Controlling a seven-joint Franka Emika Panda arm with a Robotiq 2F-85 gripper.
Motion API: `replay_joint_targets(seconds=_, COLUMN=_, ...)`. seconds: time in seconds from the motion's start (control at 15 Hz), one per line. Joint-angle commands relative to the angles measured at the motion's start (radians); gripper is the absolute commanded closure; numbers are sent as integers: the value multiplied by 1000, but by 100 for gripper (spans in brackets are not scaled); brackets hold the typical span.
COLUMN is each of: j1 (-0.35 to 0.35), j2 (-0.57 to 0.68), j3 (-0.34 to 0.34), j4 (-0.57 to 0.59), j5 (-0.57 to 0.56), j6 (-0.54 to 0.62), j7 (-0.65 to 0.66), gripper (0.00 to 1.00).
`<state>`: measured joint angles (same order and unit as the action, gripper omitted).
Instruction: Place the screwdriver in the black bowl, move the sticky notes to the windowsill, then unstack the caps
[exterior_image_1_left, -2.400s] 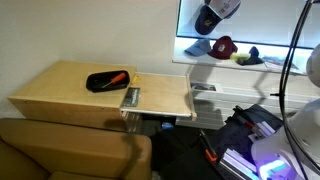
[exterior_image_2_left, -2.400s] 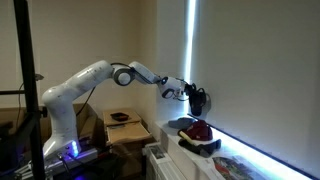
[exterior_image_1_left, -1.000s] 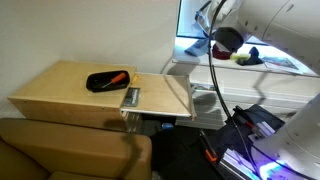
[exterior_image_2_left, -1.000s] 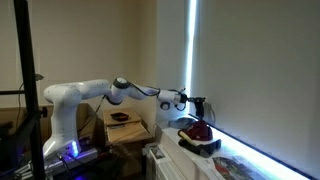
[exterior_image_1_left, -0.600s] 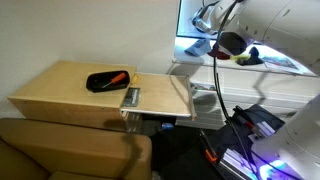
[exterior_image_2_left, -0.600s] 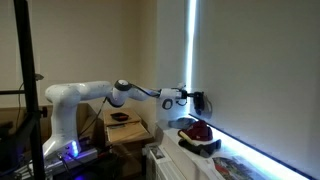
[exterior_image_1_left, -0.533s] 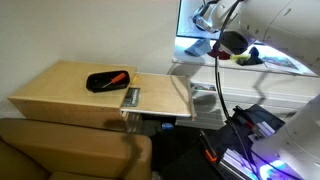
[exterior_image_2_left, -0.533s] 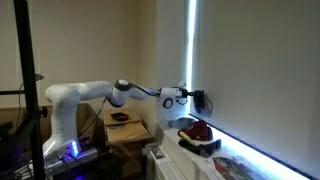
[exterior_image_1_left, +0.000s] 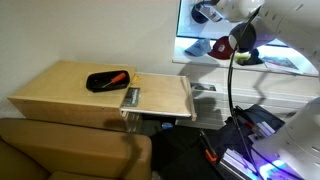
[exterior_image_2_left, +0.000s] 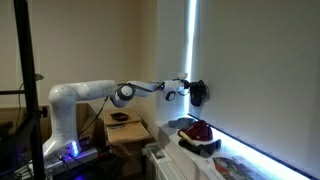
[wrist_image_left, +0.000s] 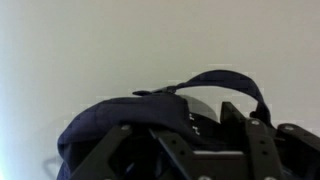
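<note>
In the second exterior view my gripper (exterior_image_2_left: 187, 90) hangs high in front of the window, with the dark navy cap (exterior_image_2_left: 199, 94) (exterior_image_1_left: 207, 14) at its tip, well above the windowsill (exterior_image_2_left: 225, 150). In the wrist view that cap (wrist_image_left: 140, 122) drapes over the fingers (wrist_image_left: 250, 140), which stand apart; a grip does not show. The dark red cap (exterior_image_2_left: 198, 129) (exterior_image_1_left: 221, 47) rests on the windowsill (exterior_image_1_left: 290, 66). A yellow patch there looks like the sticky notes (exterior_image_1_left: 244, 60). The orange-handled screwdriver (exterior_image_1_left: 114, 77) lies in the black bowl (exterior_image_1_left: 100, 84) on the wooden table.
A small grey rectangular object (exterior_image_1_left: 131, 96) lies near the wooden table's (exterior_image_1_left: 60, 90) front edge. A blue item (exterior_image_1_left: 200, 47) sits on the windowsill. A brown sofa back (exterior_image_1_left: 70, 150) fills the foreground. Cables and lit equipment (exterior_image_1_left: 260, 140) crowd the floor.
The gripper has risen with the dark navy cap, higher above the windowsill and the red cap. Everything on the table stays put.
</note>
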<state>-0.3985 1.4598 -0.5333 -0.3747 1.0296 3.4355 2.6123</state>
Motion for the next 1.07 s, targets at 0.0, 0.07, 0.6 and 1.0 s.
replay_joint_targets(seconds=0.0, j1=-5, j2=0, j3=276, j4=29, j5=-235, j6=-37, j7=-1, gripper=7)
replay_joint_targets(seconds=0.07, j1=-25, j2=4, j3=363, j4=34, j5=-329, j6=-76, j7=-1, gripper=1)
replay_joint_targets(seconds=0.6, j1=-185, j2=19, j3=738, j4=-22, j5=-561, j6=-433, j7=-299, gripper=34)
replay_joint_targets(seconds=1.0, j1=-279, j2=27, j3=558, j4=-26, j5=-676, j6=-754, j7=-228, gripper=77)
